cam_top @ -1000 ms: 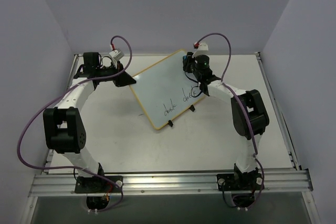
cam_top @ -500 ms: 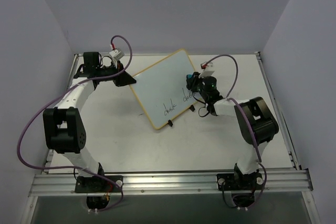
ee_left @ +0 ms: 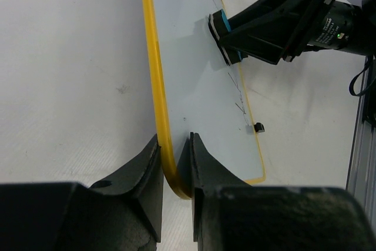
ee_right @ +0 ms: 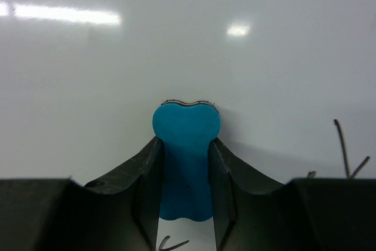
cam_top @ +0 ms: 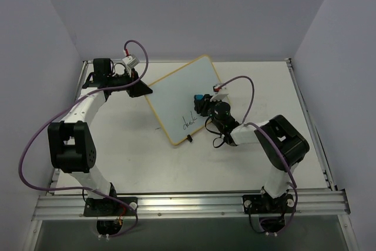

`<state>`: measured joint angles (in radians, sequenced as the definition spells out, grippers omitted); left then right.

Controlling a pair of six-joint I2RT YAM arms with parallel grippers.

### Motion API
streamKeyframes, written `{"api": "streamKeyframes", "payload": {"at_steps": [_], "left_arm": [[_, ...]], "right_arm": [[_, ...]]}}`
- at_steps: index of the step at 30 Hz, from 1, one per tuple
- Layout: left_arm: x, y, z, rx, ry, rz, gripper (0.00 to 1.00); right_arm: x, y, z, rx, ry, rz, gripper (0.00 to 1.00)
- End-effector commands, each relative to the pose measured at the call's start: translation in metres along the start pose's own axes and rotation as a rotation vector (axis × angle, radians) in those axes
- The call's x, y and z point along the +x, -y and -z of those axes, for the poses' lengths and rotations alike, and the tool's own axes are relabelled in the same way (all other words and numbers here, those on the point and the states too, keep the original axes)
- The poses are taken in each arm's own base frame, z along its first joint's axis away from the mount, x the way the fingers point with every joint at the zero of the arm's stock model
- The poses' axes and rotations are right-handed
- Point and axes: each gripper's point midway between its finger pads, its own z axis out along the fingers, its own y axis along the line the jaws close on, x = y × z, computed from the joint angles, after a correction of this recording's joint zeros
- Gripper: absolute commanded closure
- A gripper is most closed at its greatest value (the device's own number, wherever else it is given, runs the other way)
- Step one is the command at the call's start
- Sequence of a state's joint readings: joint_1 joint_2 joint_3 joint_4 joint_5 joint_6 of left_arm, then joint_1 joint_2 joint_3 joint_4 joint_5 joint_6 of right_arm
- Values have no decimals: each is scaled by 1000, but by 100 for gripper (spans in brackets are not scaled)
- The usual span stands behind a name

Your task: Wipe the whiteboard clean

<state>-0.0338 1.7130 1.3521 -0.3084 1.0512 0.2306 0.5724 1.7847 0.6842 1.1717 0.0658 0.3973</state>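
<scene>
The whiteboard (cam_top: 176,95) with its yellow frame lies tilted near the table's middle, two black handwritten words (cam_top: 188,123) left near its lower edge. My left gripper (cam_top: 140,88) is shut on the board's left corner; in the left wrist view its fingers (ee_left: 144,168) pinch the yellow rim (ee_left: 154,80). My right gripper (cam_top: 201,100) is shut on the small blue bone-shaped eraser (ee_right: 186,160), pressing its felt end against the whiteboard (ee_right: 176,45). The eraser (ee_left: 221,32) also shows in the left wrist view, on the board's surface. Faint pen strokes (ee_right: 343,145) remain beside it.
The white tabletop (cam_top: 147,163) spreads around the board. A metal rail (cam_top: 188,204) runs along the near edge, with both arm bases on it. Purple cables (cam_top: 35,145) loop off both arms. Walls close in the table at the back and sides.
My right gripper has swept with the eraser from the board's upper right corner down and left across it; the right-hand written word is hidden behind the gripper. The left gripper and board have held still.
</scene>
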Motion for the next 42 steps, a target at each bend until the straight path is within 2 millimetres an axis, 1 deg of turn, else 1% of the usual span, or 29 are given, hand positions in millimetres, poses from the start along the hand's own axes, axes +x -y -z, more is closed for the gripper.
{"api": "streamKeyframes", "payload": {"at_steps": [1, 2, 3, 4, 5, 7, 8, 10, 11, 13, 17, 19, 21, 23, 25, 27, 28, 29, 30, 32, 33, 35, 36, 38, 40, 42], "left_arm": [[-40, 29, -5, 97, 95, -294, 98], [-39, 29, -6, 97, 94, -294, 98], [-39, 29, -6, 97, 94, -294, 98], [-39, 29, -6, 95, 94, -296, 98], [-38, 29, -6, 97, 93, -295, 98], [-39, 30, -6, 95, 95, -297, 98], [-40, 30, -6, 95, 96, -300, 98], [-39, 28, -7, 97, 95, -297, 98], [-39, 28, -7, 98, 95, -296, 98], [-37, 27, -8, 99, 91, -289, 98], [-36, 27, -9, 99, 91, -289, 98], [-37, 27, -8, 97, 92, -292, 98], [-37, 27, -8, 96, 91, -292, 98], [-37, 27, -8, 96, 92, -292, 98], [-37, 27, -8, 96, 90, -291, 98], [-37, 27, -8, 96, 90, -291, 98], [-36, 26, -8, 95, 90, -291, 98], [-37, 27, -8, 94, 90, -292, 98], [-37, 27, -8, 96, 90, -291, 98], [-36, 27, -8, 95, 89, -291, 98], [-36, 27, -8, 93, 89, -292, 98], [-37, 27, -8, 93, 89, -292, 98], [-37, 27, -8, 93, 89, -296, 98], [-37, 27, -8, 92, 87, -294, 98], [-37, 27, -7, 90, 87, -294, 98], [-37, 28, -7, 90, 89, -300, 98]], "right_arm": [[28, -16, 9, -15, -84, -14, 100], [26, -12, 6, 10, -80, -11, 100], [26, -3, 5, 45, -86, 0, 100], [31, 8, 6, 81, -110, 4, 100], [30, 31, 5, 135, -115, -7, 100], [36, 55, 9, 198, -145, -30, 100], [34, 76, 11, 239, -148, -47, 100], [43, 98, 19, 292, -177, -82, 100], [44, 109, 22, 316, -178, -92, 100], [54, 120, 28, 346, -208, -96, 100], [73, 133, 35, 390, -250, -147, 100], [82, 136, 36, 391, -266, -166, 100], [85, 135, 35, 392, -266, -189, 100], [83, 130, 31, 366, -259, -201, 100], [75, 119, 25, 314, -252, -201, 100], [55, 108, 14, 275, -211, -198, 100], [51, 100, 12, 237, -212, -203, 100], [38, 92, 4, 207, -192, -207, 100], [35, 89, 3, 205, -196, -206, 100], [18, 80, -4, 183, -175, -203, 100], [7, 75, -9, 179, -163, -200, 100], [-1, 62, -15, 157, -156, -194, 100], [-9, 56, -20, 158, -145, -188, 100], [-11, 50, -26, 157, -148, -170, 100], [-4, 53, -29, 174, -172, -175, 100], [6, 74, -28, 251, -172, -173, 100]]}}
